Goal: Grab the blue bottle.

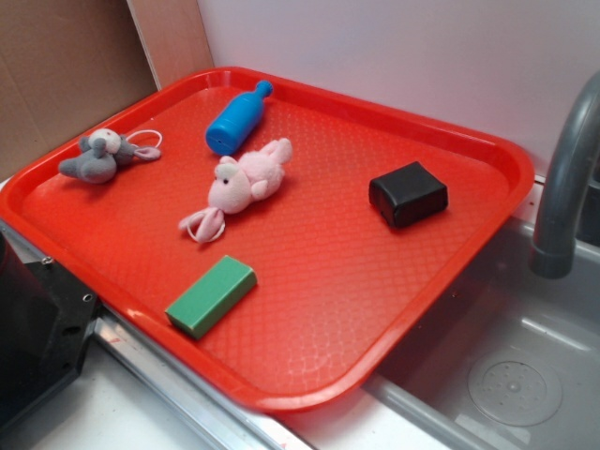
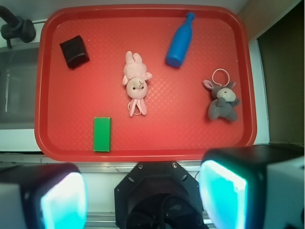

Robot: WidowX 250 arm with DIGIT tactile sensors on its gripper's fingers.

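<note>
The blue bottle [image 1: 237,119] [image 2: 180,41] lies on its side near the far corner of the red tray [image 1: 450,281] [image 2: 47,86], its cap pointing toward the back wall. In the wrist view my gripper [image 2: 143,198] hangs high above the tray's near edge, open. Its two cyan pads [image 2: 221,195] stand wide apart with nothing between them. The bottle is far ahead of the fingers and to the right. The exterior view shows no fingers, only the robot's black base [image 1: 37,337] at the lower left.
On the tray also lie a pink plush bunny [image 1: 246,183] [image 2: 136,83], a grey plush mouse [image 1: 98,155] [image 2: 222,100], a green block [image 1: 211,295] [image 2: 102,134] and a black block [image 1: 408,194] [image 2: 74,51]. A grey sink [image 1: 525,356] with a faucet [image 1: 562,178] adjoins the tray.
</note>
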